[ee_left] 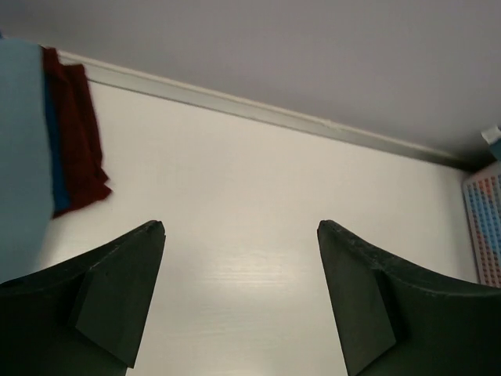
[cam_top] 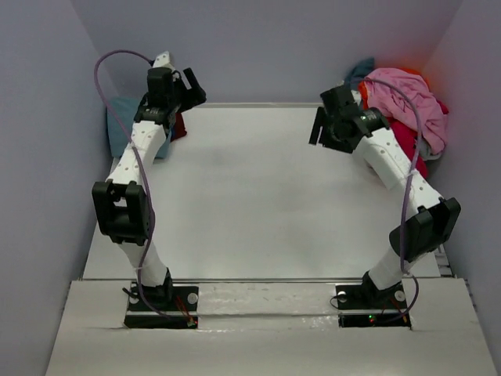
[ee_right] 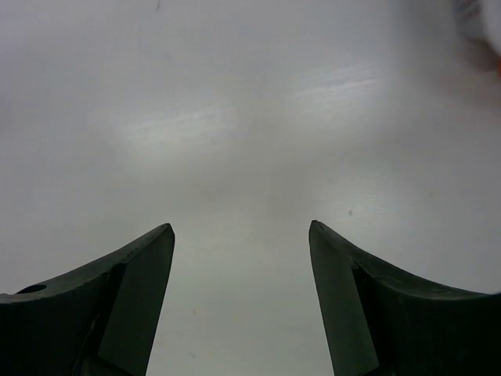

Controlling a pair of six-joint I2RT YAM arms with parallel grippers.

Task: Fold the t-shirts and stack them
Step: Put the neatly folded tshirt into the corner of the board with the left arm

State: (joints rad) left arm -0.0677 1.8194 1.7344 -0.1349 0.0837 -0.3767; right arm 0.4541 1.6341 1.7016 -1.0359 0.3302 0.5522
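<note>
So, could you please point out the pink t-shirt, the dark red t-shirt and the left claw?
pink t-shirt (cam_top: 403, 98): top external view, its crumpled middle.
dark red t-shirt (ee_left: 78, 133): left wrist view, its visible middle.
left claw (ee_left: 241, 227): left wrist view, midway between its fingertips.

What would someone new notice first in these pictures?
Probably the loose heap of t-shirts at the far right corner, pink t-shirt on top. Then the left gripper and right gripper, both open and empty over the white table. A slate-blue t-shirt lies far left.

Soft cloth t-shirts (cam_top: 407, 102), smooth faintly glossy table (cam_top: 250, 196), matt fingers (ee_left: 109, 301)
</note>
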